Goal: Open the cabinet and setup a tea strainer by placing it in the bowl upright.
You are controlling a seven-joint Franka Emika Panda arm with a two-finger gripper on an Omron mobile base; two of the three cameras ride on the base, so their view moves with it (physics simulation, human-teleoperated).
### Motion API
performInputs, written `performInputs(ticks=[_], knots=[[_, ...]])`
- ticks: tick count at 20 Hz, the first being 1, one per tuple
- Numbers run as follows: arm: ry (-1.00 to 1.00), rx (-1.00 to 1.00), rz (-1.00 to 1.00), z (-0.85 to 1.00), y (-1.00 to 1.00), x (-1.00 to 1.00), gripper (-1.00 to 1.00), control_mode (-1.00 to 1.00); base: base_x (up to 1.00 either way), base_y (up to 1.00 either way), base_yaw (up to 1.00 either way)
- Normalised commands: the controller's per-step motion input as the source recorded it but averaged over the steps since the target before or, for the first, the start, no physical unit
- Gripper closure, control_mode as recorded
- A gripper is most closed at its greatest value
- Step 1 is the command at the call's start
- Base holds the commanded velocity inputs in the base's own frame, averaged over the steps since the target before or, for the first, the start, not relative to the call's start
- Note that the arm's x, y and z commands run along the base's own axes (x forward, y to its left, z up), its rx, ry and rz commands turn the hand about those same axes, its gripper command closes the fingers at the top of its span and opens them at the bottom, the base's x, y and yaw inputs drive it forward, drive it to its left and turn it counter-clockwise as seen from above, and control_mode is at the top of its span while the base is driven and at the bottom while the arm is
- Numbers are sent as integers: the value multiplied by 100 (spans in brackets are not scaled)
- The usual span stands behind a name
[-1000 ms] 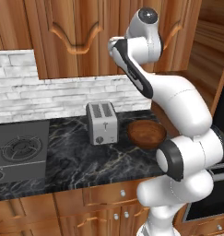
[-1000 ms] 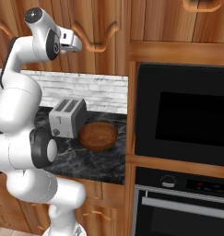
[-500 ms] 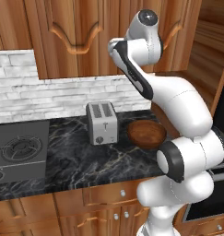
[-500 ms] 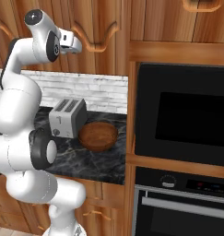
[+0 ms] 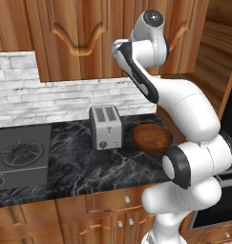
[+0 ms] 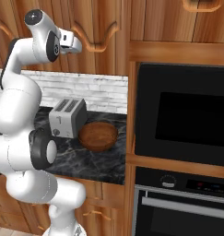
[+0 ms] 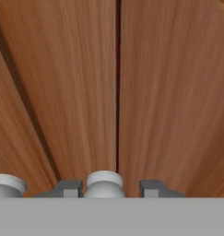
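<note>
Little has moved since the earlier frames: arm posture, toaster and bowl sit as before in both base views, with the hand raised against the cabinet (image 5: 89, 38) doors. Hand view: gripper (image 7: 107, 188) faces the wood at close range, the seam between the two doors running straight up the middle. One round silver knob (image 7: 104, 184) sits between the two dark fingertips (image 7: 67, 189); a small gap shows on each side of the knob, so contact cannot be confirmed and whether the jaws are clamped on it cannot be told. Second knob (image 7: 7, 185) at far left of the same view, outside the fingers. Both doors are shut.

Bowl (image 5: 152, 137) rests on the dark marble counter (image 5: 84, 167), just right of the silver toaster (image 5: 105, 127), apart from it. Right base view: bowl (image 6: 98, 136) near the counter's right end, beside the black wall oven (image 6: 182, 120). Stove burner (image 5: 22, 152) at counter's left
</note>
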Motion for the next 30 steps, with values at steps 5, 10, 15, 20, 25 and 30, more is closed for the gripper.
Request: performInputs(ticks=[5, 10, 15, 20, 25, 30], knots=[[0, 0, 0, 0, 0, 0, 100, -100, 0, 0, 0], [-1, 0, 0, 0, 0, -30, 100, -100, 0, 0, 0], [-1, 0, 0, 2, -10, -78, 100, -100, 0, 0, 0], [-1, 0, 0, 7, -21, -87, 100, -100, 0, 0, 0], [0, 0, 0, 7, -22, -74, 100, -100, 0, 0, 0], [0, 1, 0, 8, -24, -71, 100, -100, 0, 0, 0]])
